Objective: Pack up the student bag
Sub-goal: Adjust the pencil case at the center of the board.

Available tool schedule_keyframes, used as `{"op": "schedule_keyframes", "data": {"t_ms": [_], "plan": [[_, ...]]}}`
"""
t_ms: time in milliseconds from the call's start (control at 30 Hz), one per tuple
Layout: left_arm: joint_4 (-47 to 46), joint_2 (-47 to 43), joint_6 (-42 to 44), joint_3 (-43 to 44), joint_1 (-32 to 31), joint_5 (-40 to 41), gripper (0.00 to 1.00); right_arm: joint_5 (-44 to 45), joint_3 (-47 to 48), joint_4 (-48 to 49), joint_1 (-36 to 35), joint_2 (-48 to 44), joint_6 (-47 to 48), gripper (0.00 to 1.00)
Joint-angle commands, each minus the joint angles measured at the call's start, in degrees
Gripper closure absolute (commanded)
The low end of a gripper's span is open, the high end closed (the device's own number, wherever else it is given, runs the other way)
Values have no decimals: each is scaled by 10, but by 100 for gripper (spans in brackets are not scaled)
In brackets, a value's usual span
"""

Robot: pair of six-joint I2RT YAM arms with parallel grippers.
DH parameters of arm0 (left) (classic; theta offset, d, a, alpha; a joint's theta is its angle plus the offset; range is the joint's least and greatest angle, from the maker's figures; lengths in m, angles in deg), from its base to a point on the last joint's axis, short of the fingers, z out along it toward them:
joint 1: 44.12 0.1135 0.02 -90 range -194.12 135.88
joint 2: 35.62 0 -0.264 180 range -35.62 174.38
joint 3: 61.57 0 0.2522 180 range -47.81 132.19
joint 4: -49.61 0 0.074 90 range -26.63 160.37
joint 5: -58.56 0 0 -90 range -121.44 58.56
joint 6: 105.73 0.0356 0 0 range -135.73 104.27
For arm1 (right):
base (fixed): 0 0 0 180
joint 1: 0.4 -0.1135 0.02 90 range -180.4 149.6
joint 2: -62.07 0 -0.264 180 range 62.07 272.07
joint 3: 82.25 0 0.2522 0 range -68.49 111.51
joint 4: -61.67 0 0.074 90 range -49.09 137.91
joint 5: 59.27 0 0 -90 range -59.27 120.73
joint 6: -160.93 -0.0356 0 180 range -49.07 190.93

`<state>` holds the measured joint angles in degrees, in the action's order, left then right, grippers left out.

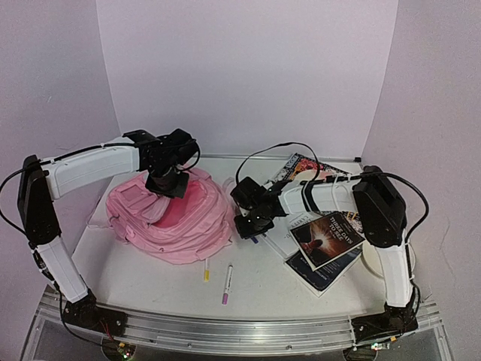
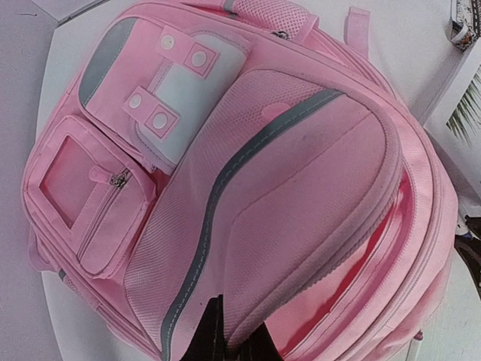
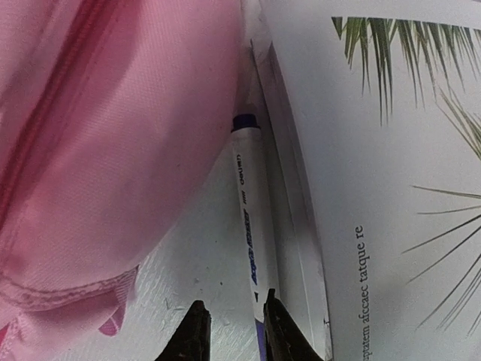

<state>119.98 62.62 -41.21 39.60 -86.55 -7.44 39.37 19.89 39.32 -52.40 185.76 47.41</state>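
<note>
Apparently mid-pick: a pen beside the student bag looks next to go in.

The student bag (image 1: 176, 218) lies on the bench (image 1: 150, 278), its main mouth held agape by the left hand (image 2: 229, 335), which is pressed together on the flap's edge. Just right of the bag, the right hand (image 3: 233, 335) hovers with fingers slightly spread over a white, blue-capped pen (image 3: 252, 218) wedged between the bag and a palm-leaf book (image 3: 376, 188). The next move, I judge, is to close on the pen, lift it, and carry it to the bag's mouth. The fingers hide the pen's near end, so contact is unclear, and the bag's inside cannot be made out.
</note>
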Motion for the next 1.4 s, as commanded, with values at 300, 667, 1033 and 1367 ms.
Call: {"op": "schedule_keyframes", "data": {"t_ms": [300, 667, 1033, 1367], "plan": [[0, 12, 2, 25, 4, 24, 100, -9, 50, -56, 13, 59, 8, 83], [-1, 12, -5, 27, 4, -11, 100, -95, -35, -201, 4, -26, -13, 96], [-1, 19, 2, 36, 4, -24, 100, -126, -64, -291, -16, -45, -9, 90], [-1, 19, 2, 40, 4, -35, 100, -122, 1, -297, -17, 12, 7, 81]]}}
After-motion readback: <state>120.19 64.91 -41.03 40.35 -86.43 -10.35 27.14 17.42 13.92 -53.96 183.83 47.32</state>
